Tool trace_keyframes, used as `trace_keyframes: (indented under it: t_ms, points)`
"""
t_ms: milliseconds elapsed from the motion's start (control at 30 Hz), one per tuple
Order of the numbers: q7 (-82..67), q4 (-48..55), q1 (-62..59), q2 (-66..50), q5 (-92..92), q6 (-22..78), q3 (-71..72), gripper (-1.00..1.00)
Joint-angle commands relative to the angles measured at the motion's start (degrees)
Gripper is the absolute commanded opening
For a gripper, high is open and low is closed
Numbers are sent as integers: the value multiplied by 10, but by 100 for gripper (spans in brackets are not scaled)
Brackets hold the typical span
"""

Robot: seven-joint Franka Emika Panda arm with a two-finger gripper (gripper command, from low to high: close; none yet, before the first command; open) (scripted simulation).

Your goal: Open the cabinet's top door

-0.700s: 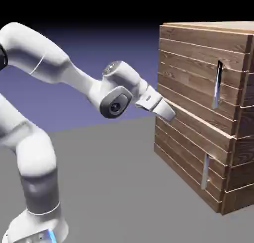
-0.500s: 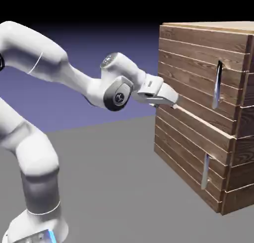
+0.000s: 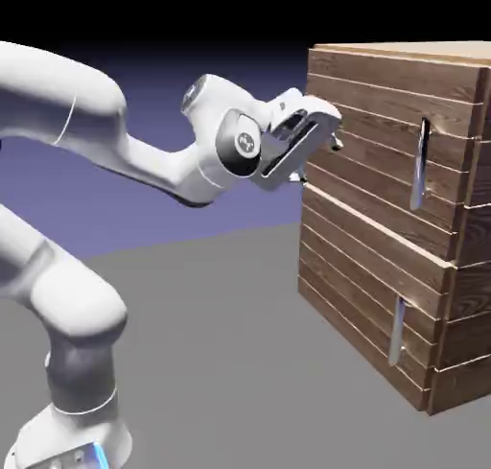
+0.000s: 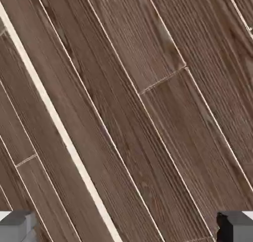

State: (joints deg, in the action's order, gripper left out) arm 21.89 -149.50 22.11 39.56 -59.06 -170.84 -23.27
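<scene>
Silver and slim, the top door's handle stands upright near the panel's far edge on the exterior view's right, well apart from the gripper, which hangs spread and empty at the top door near its left edge. Only the exterior view shows that handle; the hand view gives slanted planks of the cabinet between two parted grey fingertips.

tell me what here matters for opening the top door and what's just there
For the job:
- top door
- its silver handle
- pincer, open, against the door's left side
- cabinet

Just there:
- lower door
- lower handle
- floor
</scene>
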Motion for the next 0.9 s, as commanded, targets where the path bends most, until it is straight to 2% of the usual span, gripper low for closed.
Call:
trace_keyframes:
  t_ms: [0, 867]
  points:
    - [-9, 5, 9, 3, -25, 1, -10, 0]
    - [-234, 131, 244, 79, -673, 36, -265, 0]
